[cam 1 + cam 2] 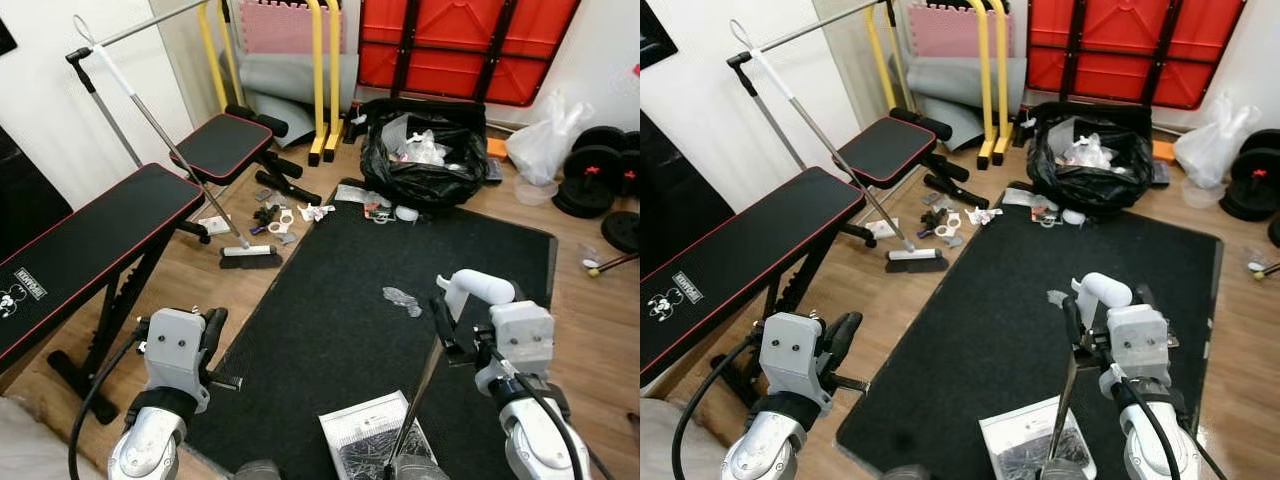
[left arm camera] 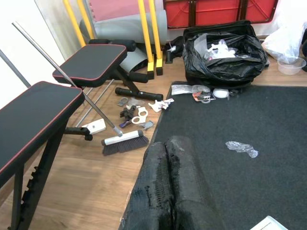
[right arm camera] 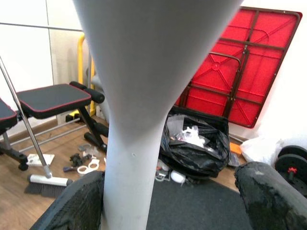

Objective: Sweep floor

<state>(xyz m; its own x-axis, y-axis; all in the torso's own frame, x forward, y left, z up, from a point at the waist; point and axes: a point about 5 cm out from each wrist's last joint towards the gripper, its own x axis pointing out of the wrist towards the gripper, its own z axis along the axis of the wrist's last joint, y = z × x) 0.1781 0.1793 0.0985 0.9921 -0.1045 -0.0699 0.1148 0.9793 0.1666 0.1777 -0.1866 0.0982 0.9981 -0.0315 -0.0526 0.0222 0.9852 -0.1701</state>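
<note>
Wood floor (image 1: 250, 300): black mat (image 1: 350, 330), broom (image 1: 250, 258), litter (image 1: 285, 215), trash bag (image 1: 425, 160).

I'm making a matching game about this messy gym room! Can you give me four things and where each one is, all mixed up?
Things:
1. broom
2. black trash bag
3. dustpan
4. crumpled plastic scrap

Places:
A. middle of the black mat
B. wood floor, handle leaning on the weight bench
C. beyond the mat's far edge
D. near mat edge, between the grippers

Pairs: 1-B, 2-C, 3-D, 4-A

The black mat (image 1: 400, 270) is mostly bare. A bench (image 1: 90, 240), a leaning broom (image 1: 250, 257) and small trash (image 1: 285, 215) crowd the wood floor (image 1: 230, 300) beside it.
</note>
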